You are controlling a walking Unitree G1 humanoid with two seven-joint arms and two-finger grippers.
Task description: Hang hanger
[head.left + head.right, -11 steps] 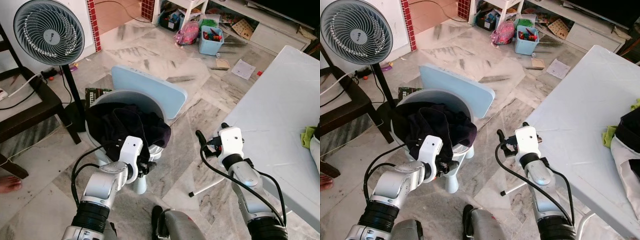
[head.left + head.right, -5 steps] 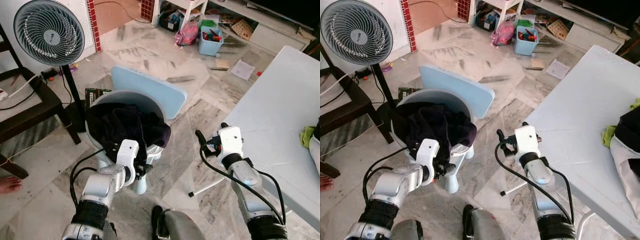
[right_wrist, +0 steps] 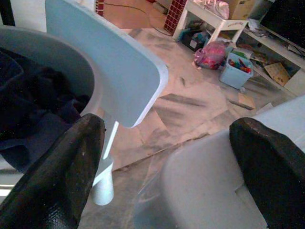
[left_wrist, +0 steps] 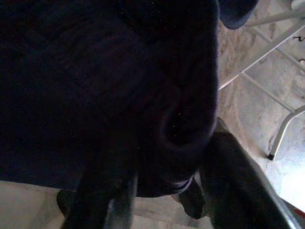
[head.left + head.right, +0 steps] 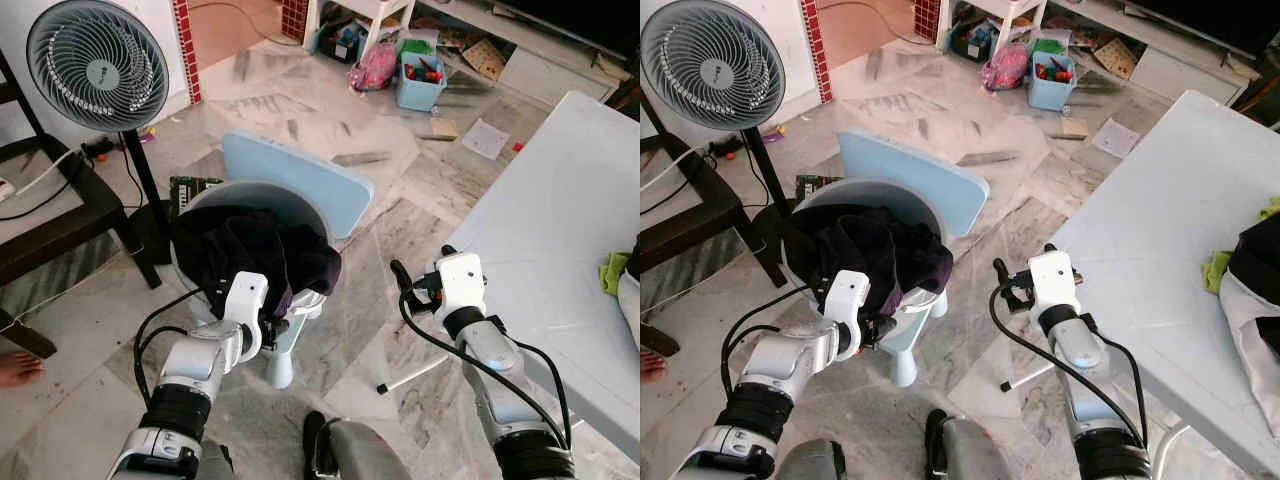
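while the left end effector (image 5: 272, 322) presses into the front edge of a dark garment (image 5: 250, 250) heaped in a grey tub on a small blue chair (image 5: 310, 185), its fingers sit apart around a fold of the cloth. the right end effector (image 5: 420, 272) hovers open just beside the white counter (image 5: 560, 230); no hanger can be made out.

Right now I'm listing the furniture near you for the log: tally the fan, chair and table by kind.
Standing fan: 1
Light blue chair: 1
Dark wooden chair: 1
White table: 1
Total: 4
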